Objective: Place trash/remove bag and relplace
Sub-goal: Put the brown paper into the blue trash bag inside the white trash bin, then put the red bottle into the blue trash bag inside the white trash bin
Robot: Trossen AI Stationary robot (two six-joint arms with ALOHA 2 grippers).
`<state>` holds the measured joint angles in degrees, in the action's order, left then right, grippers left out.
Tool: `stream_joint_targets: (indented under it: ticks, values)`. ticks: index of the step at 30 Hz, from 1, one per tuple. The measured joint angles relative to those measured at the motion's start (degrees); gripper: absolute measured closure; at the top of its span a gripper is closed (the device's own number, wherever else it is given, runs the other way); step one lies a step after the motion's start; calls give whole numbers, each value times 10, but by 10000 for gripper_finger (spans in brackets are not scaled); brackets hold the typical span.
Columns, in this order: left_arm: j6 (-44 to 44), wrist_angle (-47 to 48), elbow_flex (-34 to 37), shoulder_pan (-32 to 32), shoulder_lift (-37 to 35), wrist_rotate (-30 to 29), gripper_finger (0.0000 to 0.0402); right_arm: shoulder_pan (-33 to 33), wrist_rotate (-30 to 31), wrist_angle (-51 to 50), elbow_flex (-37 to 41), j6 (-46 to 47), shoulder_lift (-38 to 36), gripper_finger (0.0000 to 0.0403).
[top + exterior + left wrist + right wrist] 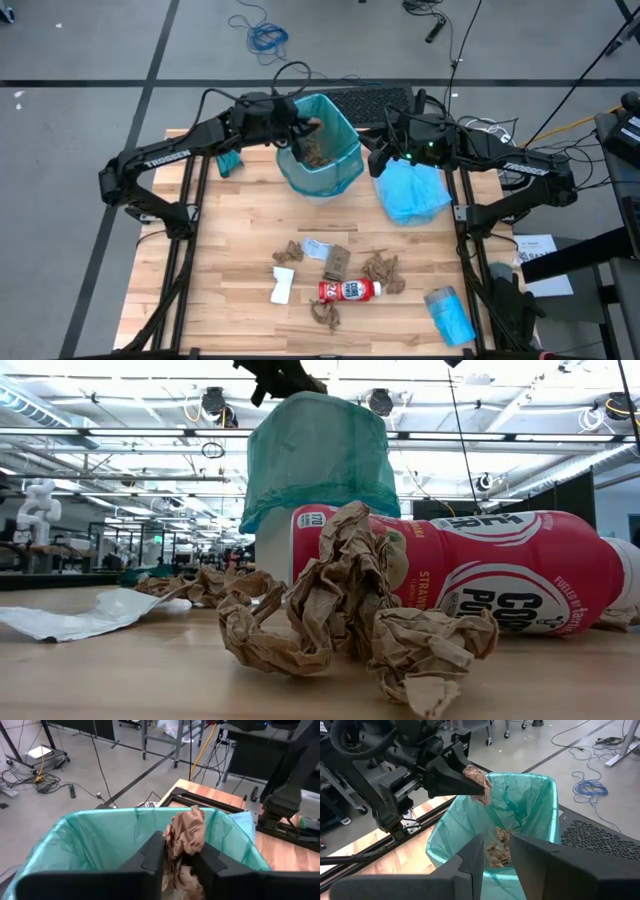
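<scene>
Left gripper point(312, 126) is hovering over the bin point(330, 168) in the upper centre of the high view, fingers point(152, 855) pinching a brown paper wad point(187, 832) right above the opening. More crumpled paper point(499, 849) is already lying at the bottom of the teal bag point(530, 807).

Right gripper point(378, 160) is sitting just right of the bin, beside a pale blue plastic heap point(413, 192); fingers point(470, 860) are standing slightly apart, nothing between them.

Remaining trash is lying in the lower centre of the table point(230, 250): red-and-white bottle point(348, 290) on its side, white packet point(281, 284), pale blue scrap point(316, 247), and several brown wads point(382, 270). Another blue bundle point(448, 313) is resting at lower right.
</scene>
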<state>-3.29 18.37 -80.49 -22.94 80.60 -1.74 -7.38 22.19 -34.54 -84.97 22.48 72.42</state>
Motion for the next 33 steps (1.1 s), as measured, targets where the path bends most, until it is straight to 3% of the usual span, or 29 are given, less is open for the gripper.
stream_joint_targets:
  ticks: [6, 21, 28, 33]
  values:
    - [7, 2, 0, 0, 0, 0, 285, 0, 0, -1, 0, 0, 0, 316]
    - [7, 14, 0, 0, 0, 0, 281, 0, 0, -1, 0, -2, 0, 316]
    - [-27, 96, 0, 27, -20, 79, 281, 1, -43, -36, 0, 16, 0, 316]
    - [-23, 134, 0, 69, -49, 87, 281, 30, -47, -65, 0, 22, 0, 316]
